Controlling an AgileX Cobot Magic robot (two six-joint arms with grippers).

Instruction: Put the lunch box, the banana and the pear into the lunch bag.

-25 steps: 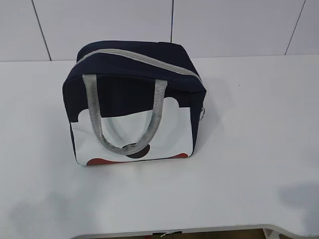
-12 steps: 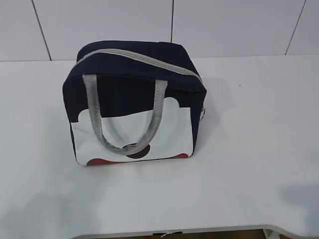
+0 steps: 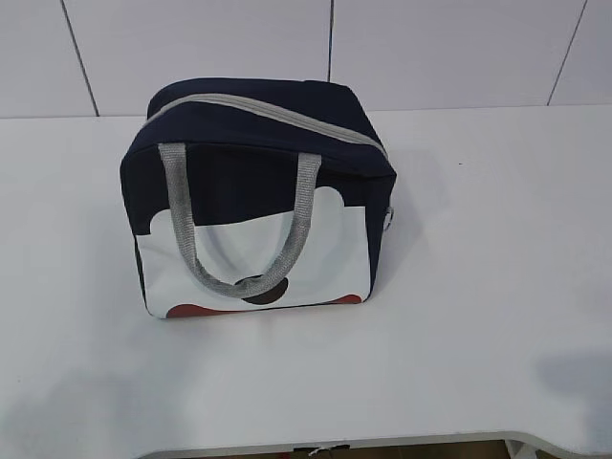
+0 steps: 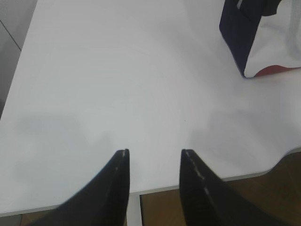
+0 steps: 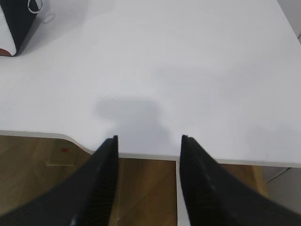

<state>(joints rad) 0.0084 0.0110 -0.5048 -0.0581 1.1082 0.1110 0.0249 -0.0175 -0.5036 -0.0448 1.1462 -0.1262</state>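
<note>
The lunch bag (image 3: 256, 196) stands upright on the white table (image 3: 478, 287), toward its back edge and left of the middle, its white-and-red panel (image 3: 253, 258) facing the near edge. The grey zipper (image 3: 268, 112) runs closed across the top from the back-left corner to the right end, where the ring pull (image 3: 390, 219) hangs down the side. One grey webbing handle (image 3: 239, 229) droops in a loop over the front panel. No lunch box, banana or pear shows in any view, so they are either already inside or out of frame — I cannot tell which.

The left gripper (image 4: 154, 162) hovers over the near-left part of the table, fingers spread and holding nothing; the bag's lower corner shows at the top right of its view. The right gripper (image 5: 148, 146) hangs past the near edge on the right, fingers likewise spread and empty, with the ring pull at the far top left of its view.

The bag looks like soft fabric with some padding — light, likely to slide or cave in if pushed from one side. The ring pull is the natural place to take the zipper, though it is small and free-swinging; the other gripper would probably need to steady the bag by a handle or top seam.
</note>
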